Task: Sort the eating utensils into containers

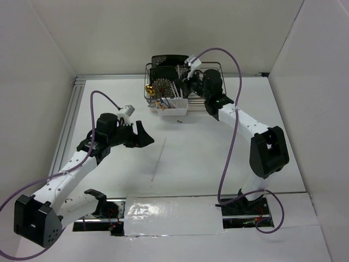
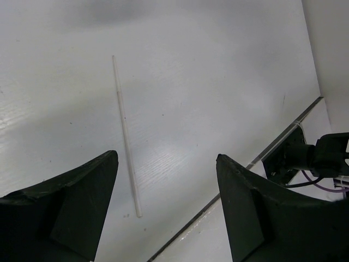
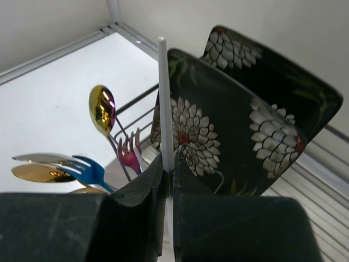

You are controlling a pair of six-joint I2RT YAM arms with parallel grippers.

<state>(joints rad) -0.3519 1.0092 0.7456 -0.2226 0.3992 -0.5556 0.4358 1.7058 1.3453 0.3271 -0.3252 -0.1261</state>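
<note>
chopstick (image 1: 159, 159) lies flat on the table (image 1: 218, 164) in the top view. left gripper (image 1: 143, 135) is just left of its far end. right gripper (image 1: 184, 82) is far, over the white caddy (image 1: 173, 112) by the wire rack (image 1: 217, 65). left wrist: jaws wide apart, empty; chopstick thin, pale, smooth. right wrist: jaws pinched on a second chopstick (image 3: 163, 93), upright, glossy floral plates (image 3: 218, 136) behind. step looks like binning it; next is release.

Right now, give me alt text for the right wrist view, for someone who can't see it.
The right end effector is shut on a white chopstick held upright, in front of two black floral plates. To its left are a gold spoon, a pink fork and a blue fork.
</note>
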